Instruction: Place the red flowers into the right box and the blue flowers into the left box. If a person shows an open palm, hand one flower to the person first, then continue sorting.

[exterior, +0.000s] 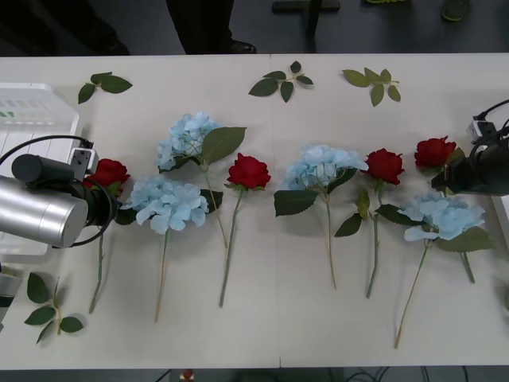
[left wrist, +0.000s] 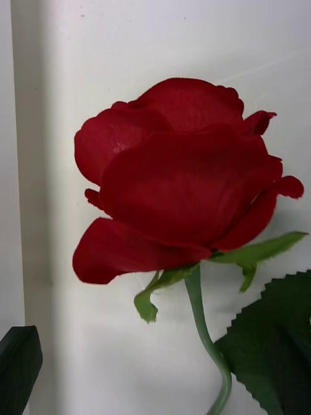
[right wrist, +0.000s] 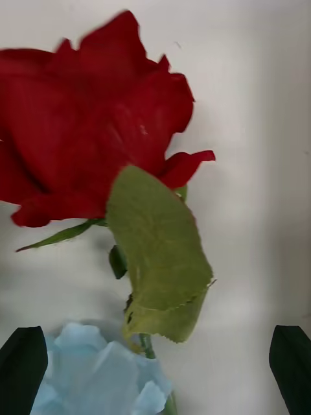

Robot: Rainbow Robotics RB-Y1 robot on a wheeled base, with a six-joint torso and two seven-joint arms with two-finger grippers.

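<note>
Several red flowers lie in a row across the white table, blooms toward the far side, mixed with several blue flowers such as one [exterior: 167, 203] left of centre. My left gripper [exterior: 110, 191] is open just behind the leftmost red rose [exterior: 109, 173], whose bloom [left wrist: 181, 181] is close in front of the left gripper's [left wrist: 155, 337] black fingers [left wrist: 19, 363]. My right gripper [exterior: 445, 177] is open at the rightmost red rose [exterior: 435, 151], with its bloom [right wrist: 97, 123] and a leaf ahead of the right gripper's [right wrist: 157, 331] fingers [right wrist: 23, 369]. The left box [exterior: 32, 111] stands at the far left. A thin edge of the right box [exterior: 503, 231] shows at the right border.
Loose green leaf sprigs lie along the far side [exterior: 282, 82] [exterior: 372, 81] [exterior: 103, 83] and at the near left [exterior: 48, 306]. A pale-blue cluster [exterior: 443, 215] lies just beside the rightmost rose's stem. A person's dark legs [exterior: 199, 24] stand beyond the far table edge.
</note>
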